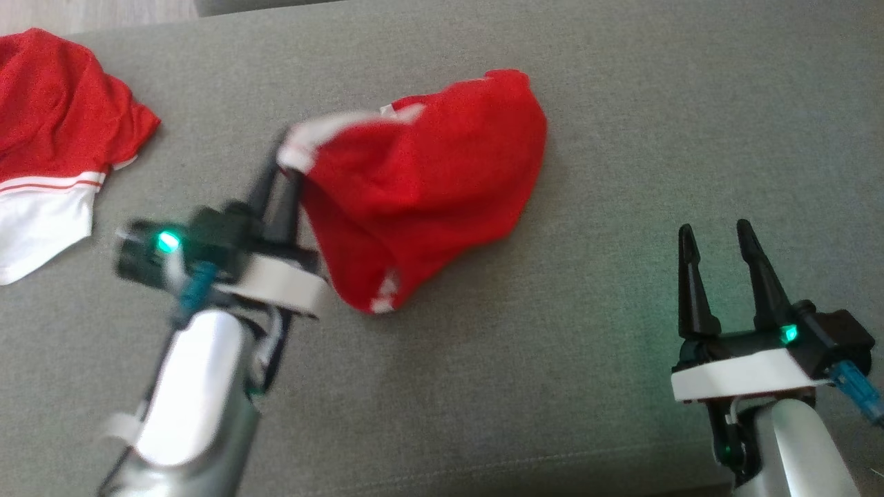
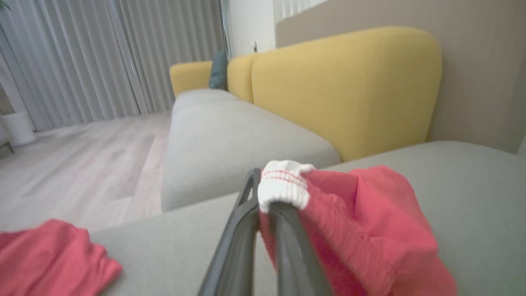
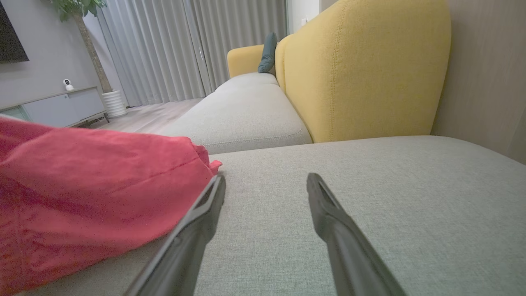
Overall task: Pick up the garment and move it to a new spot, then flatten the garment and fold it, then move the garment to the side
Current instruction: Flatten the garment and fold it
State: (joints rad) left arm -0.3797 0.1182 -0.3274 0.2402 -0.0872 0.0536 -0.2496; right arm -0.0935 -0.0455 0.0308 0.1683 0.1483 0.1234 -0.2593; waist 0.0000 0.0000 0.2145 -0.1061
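The left gripper (image 1: 282, 166) is clamped shut on the white-trimmed hem of the red garment (image 1: 428, 179), which trails rightward from it across the middle of the seat cushion (image 1: 621, 414) (right gripper (image 1: 715, 235) gaping, empty, near the front edge).

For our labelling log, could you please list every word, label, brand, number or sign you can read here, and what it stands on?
No text can be read in any view.
The garment shows red cloth and white trim, no print or tag.
The other garment bears only stripes.
The sofa is plain.
The white device on the cabinet is too small to tell.
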